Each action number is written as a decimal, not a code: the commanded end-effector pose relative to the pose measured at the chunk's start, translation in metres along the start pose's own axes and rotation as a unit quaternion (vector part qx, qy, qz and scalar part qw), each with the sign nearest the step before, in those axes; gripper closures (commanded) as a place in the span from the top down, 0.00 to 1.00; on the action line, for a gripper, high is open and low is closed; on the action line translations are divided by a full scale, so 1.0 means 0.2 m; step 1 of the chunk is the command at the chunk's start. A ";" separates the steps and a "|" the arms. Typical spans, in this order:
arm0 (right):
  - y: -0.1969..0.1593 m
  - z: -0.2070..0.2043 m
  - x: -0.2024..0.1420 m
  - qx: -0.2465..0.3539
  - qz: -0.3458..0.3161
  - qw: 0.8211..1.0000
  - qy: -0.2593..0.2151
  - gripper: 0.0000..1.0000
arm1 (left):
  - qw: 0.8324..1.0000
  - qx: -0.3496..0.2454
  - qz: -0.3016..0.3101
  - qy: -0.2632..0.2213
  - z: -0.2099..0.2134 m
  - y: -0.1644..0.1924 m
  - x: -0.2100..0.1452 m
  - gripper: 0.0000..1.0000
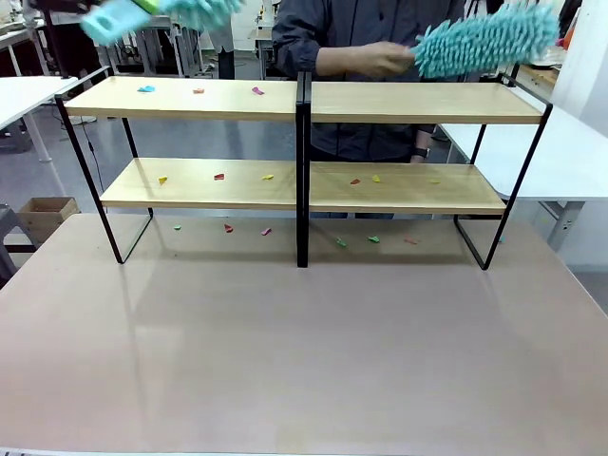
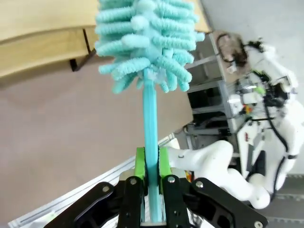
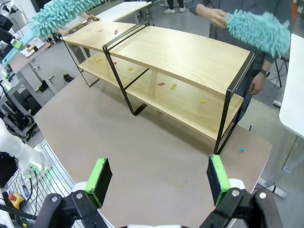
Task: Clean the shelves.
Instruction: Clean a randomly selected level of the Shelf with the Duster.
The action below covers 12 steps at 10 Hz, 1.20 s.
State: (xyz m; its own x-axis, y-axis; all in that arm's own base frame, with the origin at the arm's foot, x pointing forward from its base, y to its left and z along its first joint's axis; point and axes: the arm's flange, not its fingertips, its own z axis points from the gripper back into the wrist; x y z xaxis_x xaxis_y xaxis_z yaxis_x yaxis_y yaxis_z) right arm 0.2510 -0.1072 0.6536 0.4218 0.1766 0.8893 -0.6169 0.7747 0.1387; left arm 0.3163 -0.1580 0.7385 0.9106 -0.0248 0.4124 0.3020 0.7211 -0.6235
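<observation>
Two light wooden tiers are making up the shelves (image 1: 408, 103), which are standing across the far half of the tabletop (image 1: 304, 361), between us and the person. Our left tool (image 2: 152, 161) is gripping the thin handle of a teal duster (image 2: 145, 42), jaws narrow on the stem, and is holding the fluffy head high above the left end of the rack. Our right tool (image 3: 157, 176) is hanging wide and empty above the near right part of the tabletop. The person's hand (image 1: 380, 59) is holding a second duster (image 1: 484, 38) above the right top board. We are judging the task as barely under way: the right top board is looking bare, while coloured scraps (image 1: 198, 90) are lying on the left top board, along both halves of the lower board, and on the tabletop beneath the rack. Sweeping those three areas is what is left. For movement, we are treating the black centre divider (image 1: 302, 190) and the thin frame legs (image 1: 87, 176) at each end as the edges bounding every stroke, and the gap between the boards is looking low for a duster head. The near tabletop is offering open room; the person is occupying the far side.
</observation>
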 end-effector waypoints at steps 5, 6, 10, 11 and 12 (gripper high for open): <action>0.00 0.00 0.01 0.004 0.001 1.000 -0.002 1.00 | 0.996 0.068 0.059 0.027 -0.41 0.05 0.14 0.12; 0.00 0.00 0.01 0.004 0.001 1.000 -0.002 1.00 | 0.995 0.067 0.068 0.023 -0.46 0.08 0.20 0.12; 0.00 0.00 0.01 0.004 0.001 1.000 -0.002 1.00 | 0.993 0.086 0.082 0.017 -0.61 0.17 0.30 0.12; 0.00 0.00 0.01 0.004 0.001 1.000 -0.002 1.00 | 0.991 0.098 0.085 0.013 -0.61 0.20 0.31 0.12; 0.00 0.00 0.01 0.004 0.001 1.000 -0.002 1.00 | 0.990 0.111 0.085 0.011 -0.59 0.26 0.33 0.12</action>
State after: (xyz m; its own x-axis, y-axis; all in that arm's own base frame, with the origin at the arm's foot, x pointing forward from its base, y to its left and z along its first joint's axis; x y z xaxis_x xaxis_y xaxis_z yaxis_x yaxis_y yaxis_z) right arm 0.2511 -0.1072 0.6536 0.4220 0.1767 0.8892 -0.6169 0.7747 0.1388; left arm 0.4238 -0.2125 0.6522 0.9541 0.0686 0.2914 0.1055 0.8338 -0.5419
